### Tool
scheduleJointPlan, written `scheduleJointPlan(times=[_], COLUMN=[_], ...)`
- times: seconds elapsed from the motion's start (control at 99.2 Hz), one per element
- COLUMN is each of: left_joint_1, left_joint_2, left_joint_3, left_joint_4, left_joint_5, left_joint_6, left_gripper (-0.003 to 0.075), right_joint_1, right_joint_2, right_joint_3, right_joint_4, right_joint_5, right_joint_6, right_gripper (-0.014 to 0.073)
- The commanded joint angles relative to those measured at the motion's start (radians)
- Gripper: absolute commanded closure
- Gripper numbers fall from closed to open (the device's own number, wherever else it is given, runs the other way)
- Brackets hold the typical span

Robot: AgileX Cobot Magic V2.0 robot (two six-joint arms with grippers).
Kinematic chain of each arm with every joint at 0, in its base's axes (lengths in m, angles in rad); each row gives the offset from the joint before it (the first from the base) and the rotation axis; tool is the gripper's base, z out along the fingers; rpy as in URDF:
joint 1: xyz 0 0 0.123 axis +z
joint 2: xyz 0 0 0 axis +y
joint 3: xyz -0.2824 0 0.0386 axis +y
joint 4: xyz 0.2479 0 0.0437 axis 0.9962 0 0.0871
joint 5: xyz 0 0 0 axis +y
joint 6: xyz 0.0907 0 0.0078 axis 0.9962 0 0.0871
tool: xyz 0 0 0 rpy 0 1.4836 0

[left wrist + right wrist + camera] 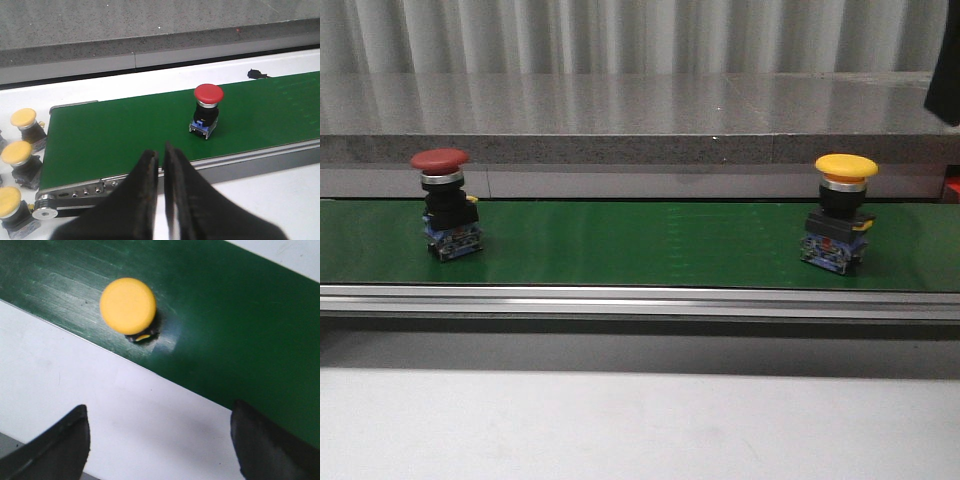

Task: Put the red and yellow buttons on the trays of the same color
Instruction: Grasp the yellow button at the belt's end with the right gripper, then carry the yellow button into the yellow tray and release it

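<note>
Buttons, red button (442,205) and yellow button (841,212), are standing apart on the green belt (640,245). Left hand (161,165) is clenching empty; right hand (160,440) is gaping, its fingers cut off.

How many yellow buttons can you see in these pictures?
4. One yellow button stands upright on the green belt, toward its right end. Three more sit off the belt's left end; others may be out of frame.
</note>
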Motion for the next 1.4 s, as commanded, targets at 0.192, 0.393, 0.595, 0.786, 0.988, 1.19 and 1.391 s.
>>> scheduleJointPlan(times=[0.192,0.393,0.595,0.786,0.988,1.19,1.391], left_joint_1=[-0.007,-0.007,-0.007,-0.007,-0.007,-0.007,-0.007], left_joint_2=[0.006,0.006,0.006,0.006,0.006,0.006,0.006], left_joint_3=[-0.024,-0.024,-0.024,-0.024,-0.024,-0.024,-0.024], left_joint_4=[-0.018,-0.018,-0.018,-0.018,-0.018,-0.018,-0.018], left_joint_5=[-0.074,-0.074,-0.074,-0.074,-0.074,-0.074,-0.074], left_joint_6=[-0.001,-0.001,-0.001,-0.001,-0.001,-0.001,-0.001], left_gripper=[0.0726,0.0726,0.0725,0.0726,0.0726,0.0726,0.0726], right_joint_1=[0.005,0.005,0.002,0.002,-0.033,-0.192,-0.389], right_joint_2=[0.171,0.248,0.281,0.283,0.27,0.21,0.194], right_joint_3=[-0.083,-0.116,-0.125,-0.128,-0.164,-0.165,-0.165], right_joint_4=[0.01,0.01,0.01,0.01,0.01,0.008,-0.04], right_joint_5=[-0.022,-0.066,-0.086,-0.117,-0.057,-0.037,-0.036], right_joint_6=[-0.017,-0.017,-0.017,-0.016,-0.004,-0.004,-0.005], right_gripper=[0.0015,0.002,0.0237,0.0374,0.0373,0.0373,0.0373])
